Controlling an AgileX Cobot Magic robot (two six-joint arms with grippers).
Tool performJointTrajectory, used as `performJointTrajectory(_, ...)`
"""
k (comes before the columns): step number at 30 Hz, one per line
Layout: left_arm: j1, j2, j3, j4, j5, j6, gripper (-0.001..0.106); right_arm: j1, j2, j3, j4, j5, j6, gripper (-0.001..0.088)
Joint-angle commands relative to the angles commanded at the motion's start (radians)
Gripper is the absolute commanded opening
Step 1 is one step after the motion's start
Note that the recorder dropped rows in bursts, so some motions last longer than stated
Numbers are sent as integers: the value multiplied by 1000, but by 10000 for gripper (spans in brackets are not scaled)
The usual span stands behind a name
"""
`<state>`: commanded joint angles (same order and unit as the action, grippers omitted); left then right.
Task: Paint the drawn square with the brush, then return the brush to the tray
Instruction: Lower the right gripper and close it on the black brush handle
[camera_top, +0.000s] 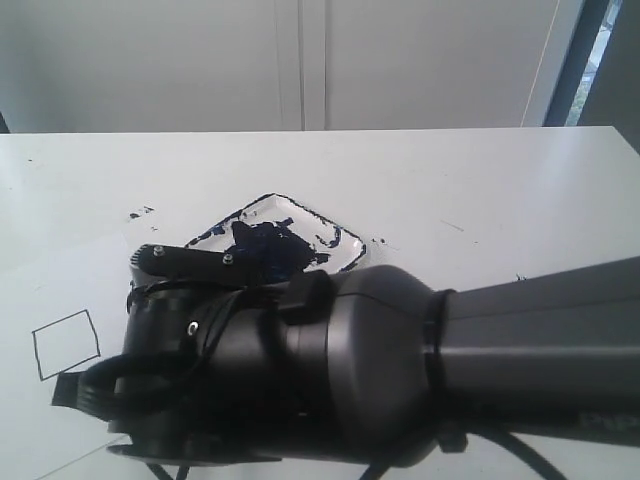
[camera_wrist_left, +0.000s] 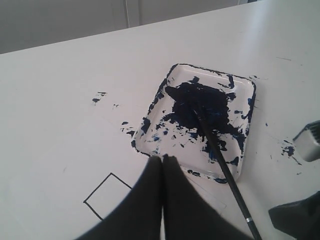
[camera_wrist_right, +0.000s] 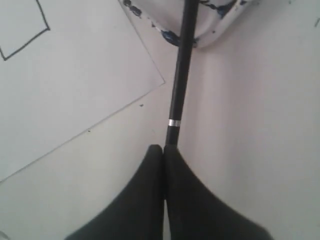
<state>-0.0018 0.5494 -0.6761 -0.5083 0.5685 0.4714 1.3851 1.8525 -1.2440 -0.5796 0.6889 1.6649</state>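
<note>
The painting is not yet starting, as far as these views show: the drawn square (camera_top: 65, 343) is showing only as a thin black outline with bare white inside, on a sheet of paper (camera_wrist_right: 75, 100) that is lying on the tabletop (camera_top: 450, 180). The brush (camera_wrist_left: 220, 160) is resting with its bristles in the dark blue-black blob in the tray (camera_wrist_left: 210, 77), and its handle is sticking out over the tray's rim onto the tabletop. The right hand (camera_wrist_right: 163, 149) is sitting at the handle's far end with its fingers pressed together. The handle is meeting one fingertip just beside the seam, so it is not looking pinched between them, though the view is not settling that. The left hand (camera_wrist_left: 162, 159) is held up well back from the tray with its fingers closed on nothing. By my reading the whole job is waiting: taking up the brush, filling in the square and laying the brush back in the tray. Counting: one square, one brush, one tray, one sheet and two hands, and a scatter of small paint splatters (camera_wrist_left: 97, 97) is dotting the tabletop around the tray.
</note>
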Motion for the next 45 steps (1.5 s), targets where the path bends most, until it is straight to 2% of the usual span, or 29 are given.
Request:
performJointTrajectory(9, 0, 0, 0, 0, 0, 0, 3, 10, 65, 0, -11, 17, 21, 11)
performJointTrajectory(11, 0, 0, 0, 0, 0, 0, 3, 10, 65, 0, -21, 22, 21, 61)
performJointTrajectory(18, 0, 0, 0, 0, 0, 0, 3, 10, 68, 0, -74, 20, 27, 316)
performJointTrajectory(21, 0, 0, 0, 0, 0, 0, 3, 10, 74, 0, -117, 22, 93, 400)
performJointTrajectory(25, 0, 0, 0, 0, 0, 0, 3, 10, 95, -9, -161, 22, 197, 406)
performJointTrajectory(32, 0, 0, 0, 0, 0, 0, 3, 10, 146, -68, -170, 18, 197, 406)
performJointTrajectory(39, 0, 0, 0, 0, 0, 0, 3, 10, 152, -72, -207, 137, 197, 406)
performJointTrajectory(45, 0, 0, 0, 0, 0, 0, 3, 10, 174, -72, -259, 67, 234, 406)
